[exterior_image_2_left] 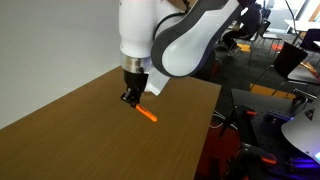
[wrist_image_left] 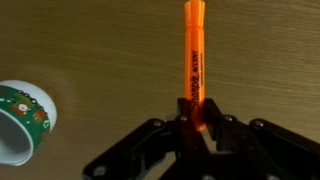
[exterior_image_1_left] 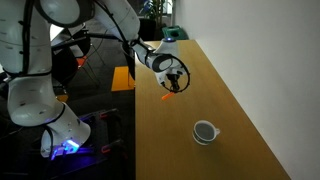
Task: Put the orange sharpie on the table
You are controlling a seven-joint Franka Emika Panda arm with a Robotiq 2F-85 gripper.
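The orange sharpie (wrist_image_left: 195,50) is a slim orange marker, and one end of it is pinched between my gripper's (wrist_image_left: 198,126) fingers. It points away from the jaws over the light-brown wooden table (wrist_image_left: 90,40). In both exterior views the gripper (exterior_image_1_left: 176,79) (exterior_image_2_left: 130,97) hangs well above the table (exterior_image_1_left: 160,140) (exterior_image_2_left: 80,140), with the sharpie (exterior_image_1_left: 168,96) (exterior_image_2_left: 147,114) slanting down from it, its far end well clear of the wood. The gripper is shut on the sharpie.
A small white round cup (exterior_image_1_left: 205,131) stands on the table nearer the camera; in the wrist view (wrist_image_left: 22,120) it shows a green and red pattern at the left edge. A white wall runs along one long side of the table. Chairs and equipment stand beyond the other side.
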